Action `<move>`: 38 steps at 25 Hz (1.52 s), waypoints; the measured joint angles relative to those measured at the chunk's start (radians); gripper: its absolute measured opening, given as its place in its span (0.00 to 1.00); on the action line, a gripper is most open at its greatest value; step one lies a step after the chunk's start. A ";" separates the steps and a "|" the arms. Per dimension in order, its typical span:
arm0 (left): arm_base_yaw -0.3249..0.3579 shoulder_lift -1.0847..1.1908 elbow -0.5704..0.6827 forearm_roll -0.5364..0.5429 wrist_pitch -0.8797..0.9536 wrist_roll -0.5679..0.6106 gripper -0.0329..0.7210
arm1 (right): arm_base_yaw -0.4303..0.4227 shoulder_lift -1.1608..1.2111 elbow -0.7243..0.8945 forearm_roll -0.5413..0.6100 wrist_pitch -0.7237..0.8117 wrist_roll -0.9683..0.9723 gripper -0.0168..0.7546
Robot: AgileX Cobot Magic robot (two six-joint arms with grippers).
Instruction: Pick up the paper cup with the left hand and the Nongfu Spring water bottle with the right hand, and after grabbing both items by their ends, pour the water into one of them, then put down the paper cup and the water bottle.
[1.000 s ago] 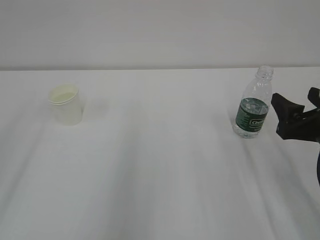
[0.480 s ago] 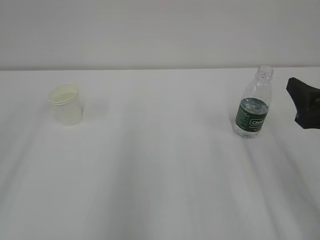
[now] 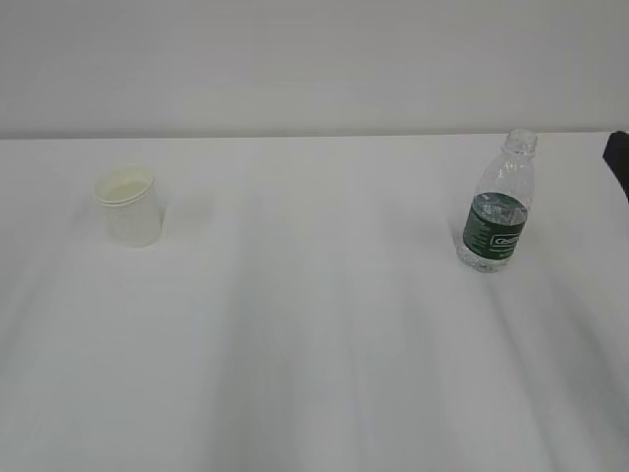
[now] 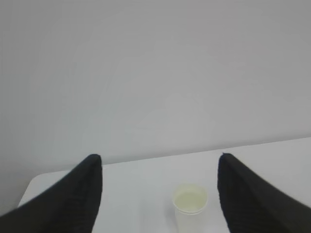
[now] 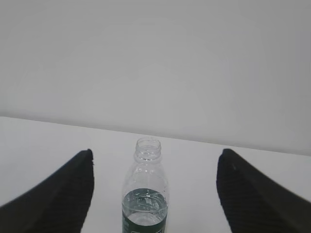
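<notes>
The paper cup (image 3: pixel 129 208) stands upright on the left of the white table, empty hands off it. The Nongfu Spring water bottle (image 3: pixel 496 214) stands upright on the right, capless, with water (image 5: pixel 144 209) up to its green label. In the left wrist view my left gripper (image 4: pixel 159 158) is open, and the paper cup (image 4: pixel 190 209) sits ahead of it, apart from both fingers. My right gripper (image 5: pixel 156 152) is open too, with the bottle (image 5: pixel 146 191) ahead between the fingers and untouched. Only a black sliver of the right hand (image 3: pixel 620 160) shows at the exterior view's right edge.
The white table (image 3: pixel 314 334) runs back to a plain grey wall (image 3: pixel 314 59). Nothing else stands on it between the cup and the bottle.
The right gripper has drawn back to the right, away from the bottle, and has almost left the exterior view. Cup and bottle have not moved.
</notes>
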 joint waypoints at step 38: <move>0.000 -0.196 -0.096 -0.110 0.758 0.033 0.70 | 0.000 -0.574 -0.210 0.000 1.145 -0.009 0.79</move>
